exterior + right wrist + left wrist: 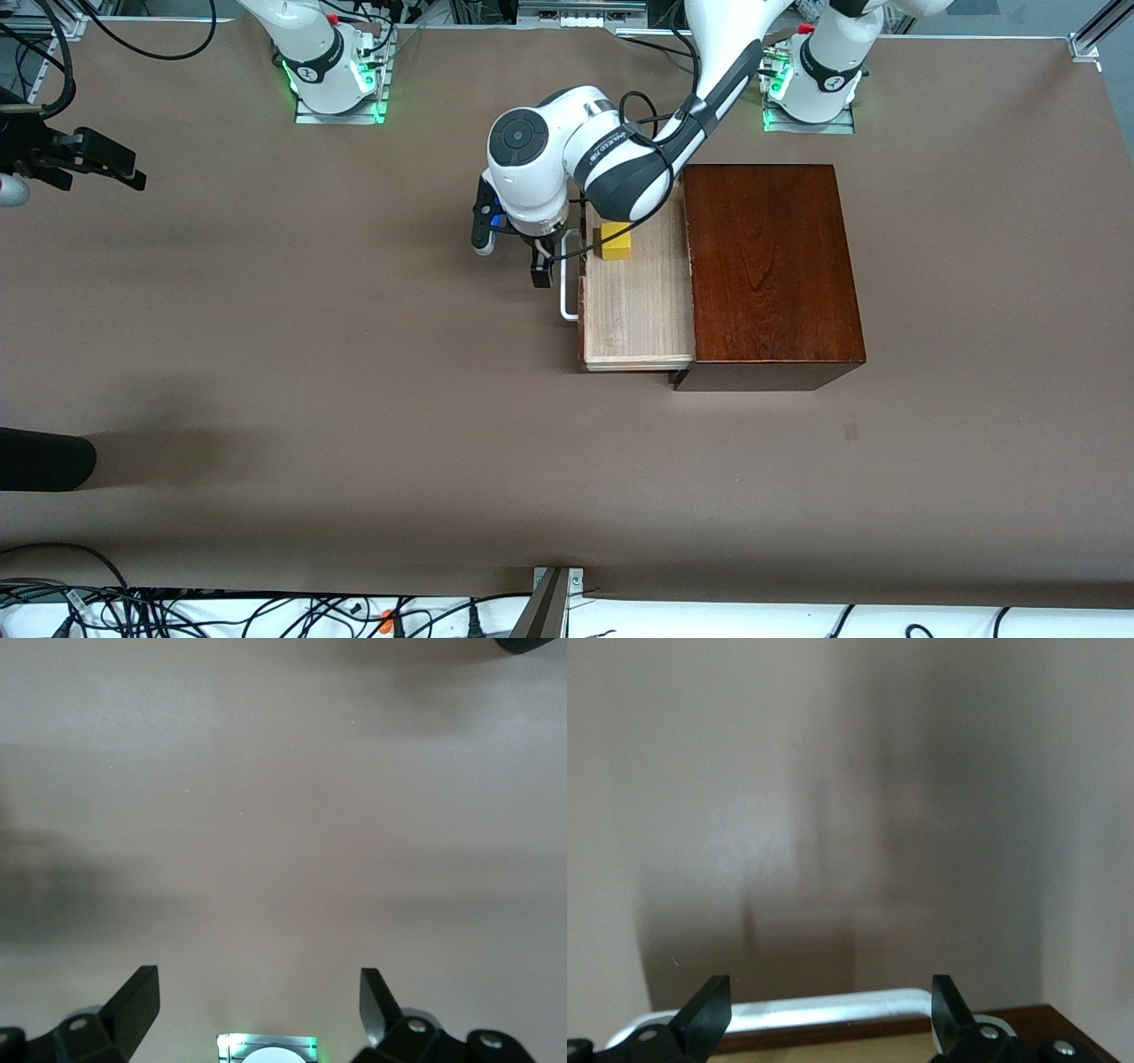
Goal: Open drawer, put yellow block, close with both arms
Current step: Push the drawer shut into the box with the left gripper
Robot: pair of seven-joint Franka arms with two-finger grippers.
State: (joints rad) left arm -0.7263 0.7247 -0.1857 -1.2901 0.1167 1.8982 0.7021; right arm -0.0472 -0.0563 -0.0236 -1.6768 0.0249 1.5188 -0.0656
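The dark mahogany box (pixel 771 266) stands toward the left arm's end of the table. Its drawer (pixel 633 310) is pulled out, showing the pale-wood floor. The yellow block (pixel 615 241) lies in the drawer, in the corner farthest from the front camera, beside the drawer front. My left gripper (pixel 542 266) is at the white loop handle (pixel 569 288), open. In the left wrist view the handle (pixel 788 1014) runs across between the spread fingers, and the gripper (pixel 830 990) holds nothing. My right gripper (pixel 97 167) waits high at the right arm's end of the table, open and empty (pixel 259 992).
Brown cloth covers the table (pixel 354 354). A dark rounded object (pixel 44 461) juts in at the edge at the right arm's end. Cables lie along the table edge nearest the front camera. The right arm's lit base (pixel 266 1050) shows in the right wrist view.
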